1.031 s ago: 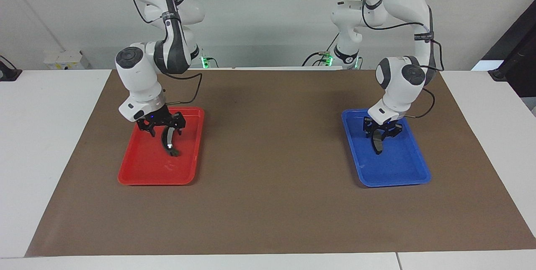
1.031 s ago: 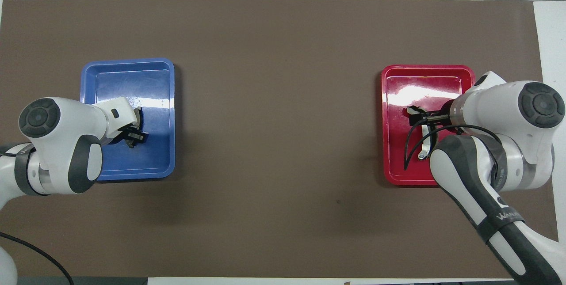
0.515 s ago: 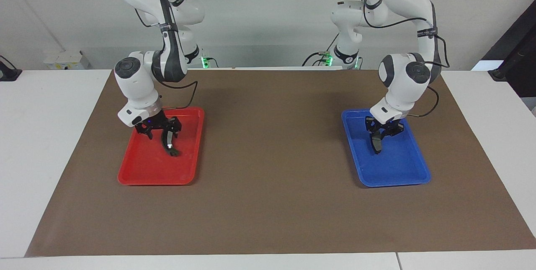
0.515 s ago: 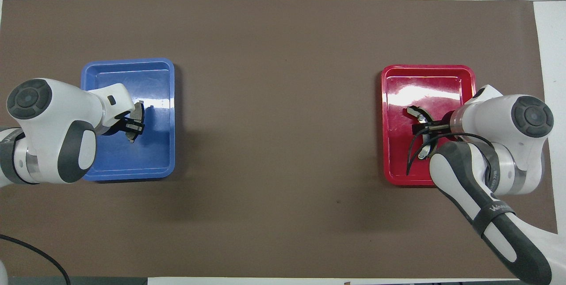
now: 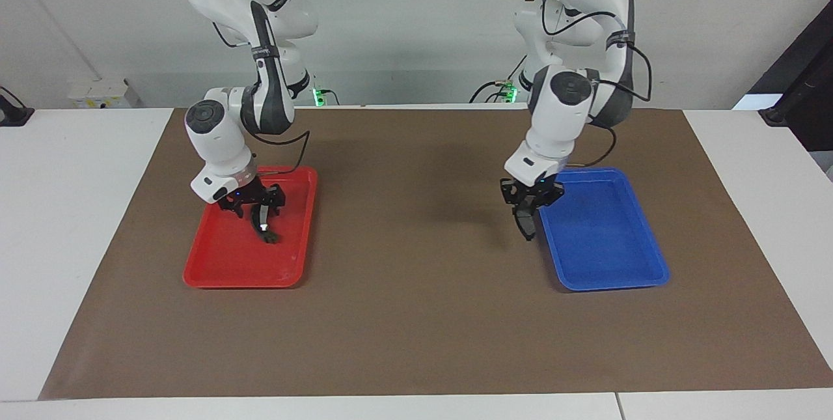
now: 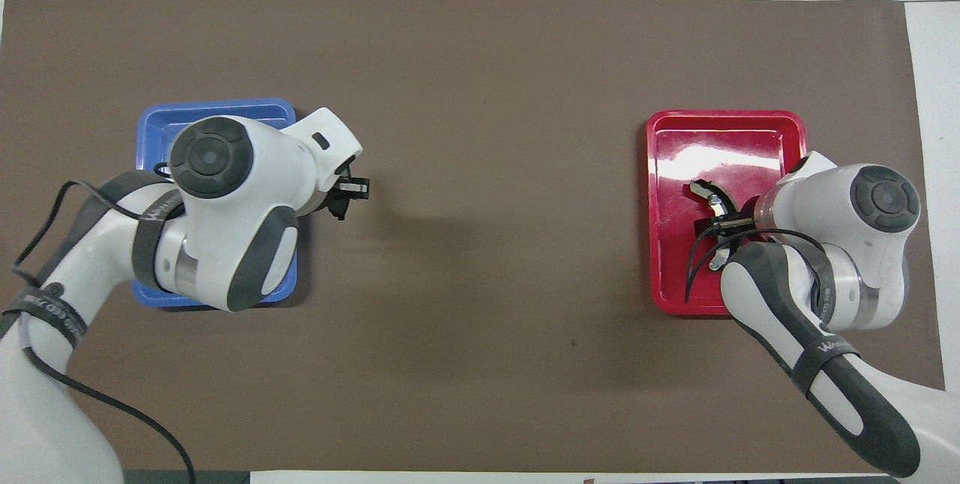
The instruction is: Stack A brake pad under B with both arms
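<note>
Beside the blue tray (image 5: 641, 228), the left pincer (image 5: 528, 210) has carried out A brake pad (image 5: 526, 224).

Left gripper (image 5: 528, 217) is carrying pad (image 5: 524, 224) out of blue tray (image 5: 641, 275), toward frame centre in facing view. Right gripper (image 5: 260, 213) is closing on shoe (image 5: 263, 223), still on red tray (image 5: 215, 270).

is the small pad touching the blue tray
Apart. The facing view shows the A brake pad hanging from the left gripper over the brown mat, beside the blue tray.
</note>
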Motion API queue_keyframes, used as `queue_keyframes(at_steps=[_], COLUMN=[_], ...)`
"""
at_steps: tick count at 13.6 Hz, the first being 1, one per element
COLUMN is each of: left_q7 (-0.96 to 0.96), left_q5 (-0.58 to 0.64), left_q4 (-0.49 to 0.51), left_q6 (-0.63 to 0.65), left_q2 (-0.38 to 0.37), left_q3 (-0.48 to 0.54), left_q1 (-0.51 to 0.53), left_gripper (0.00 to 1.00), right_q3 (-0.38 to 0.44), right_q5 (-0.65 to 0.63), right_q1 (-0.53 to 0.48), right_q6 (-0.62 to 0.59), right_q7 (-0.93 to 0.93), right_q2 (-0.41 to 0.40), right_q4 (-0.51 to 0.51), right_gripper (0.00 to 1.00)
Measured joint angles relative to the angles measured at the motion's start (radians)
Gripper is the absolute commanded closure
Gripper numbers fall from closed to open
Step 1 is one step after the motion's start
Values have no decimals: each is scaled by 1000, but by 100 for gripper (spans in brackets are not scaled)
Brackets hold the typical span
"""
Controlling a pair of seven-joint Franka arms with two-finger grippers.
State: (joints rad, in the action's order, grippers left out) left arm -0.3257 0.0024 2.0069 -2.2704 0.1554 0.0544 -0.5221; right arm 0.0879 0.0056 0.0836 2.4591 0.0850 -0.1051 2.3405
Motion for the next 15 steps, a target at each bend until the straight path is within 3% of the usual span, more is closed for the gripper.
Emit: queue_keyframes(at_steps=[2,3,4,5,7,9,11,12,15], left_q7=[-135,-190,-225,-241,-249,-249,-252,-253,-255], left_q5=[0,0,-1,-6,-26,-29,-30,-30,-31], left_q4=[-72,-110,-143,-163,-179,-177,-173,-174,-175], left_q6=[-4,-12,-28,-51,-88,-91,-91,-90,-66], left_q2=[72,120,167,203,251,273,278,277,250], left_q3=[-3,-3,-5,-6,-7,-7,-7,-5,11], left_q1=[-70,-98,-122,-140,-169,-200,-218,-218,-203], left_gripper=[100,100,100,98,88,62,12,2,2], right_q3=[0,0,0,0,0,0,0,0,-3], right_q5=[0,0,0,0,1,2,4,5,7], right_q1=[0,0,0,0,0,0,0,2,35], right_q6=[0,0,0,0,0,-8,-55,-100,-253], right_q7=[39,61,73,77,78,77,72,57,-31], right_q2=[-2,-2,-2,-2,-2,-2,-2,-1,9], right_q4=[4,5,5,5,5,0,-29,-61,-183], right_gripper=[33,48,82,100,100,100,100,100,100])
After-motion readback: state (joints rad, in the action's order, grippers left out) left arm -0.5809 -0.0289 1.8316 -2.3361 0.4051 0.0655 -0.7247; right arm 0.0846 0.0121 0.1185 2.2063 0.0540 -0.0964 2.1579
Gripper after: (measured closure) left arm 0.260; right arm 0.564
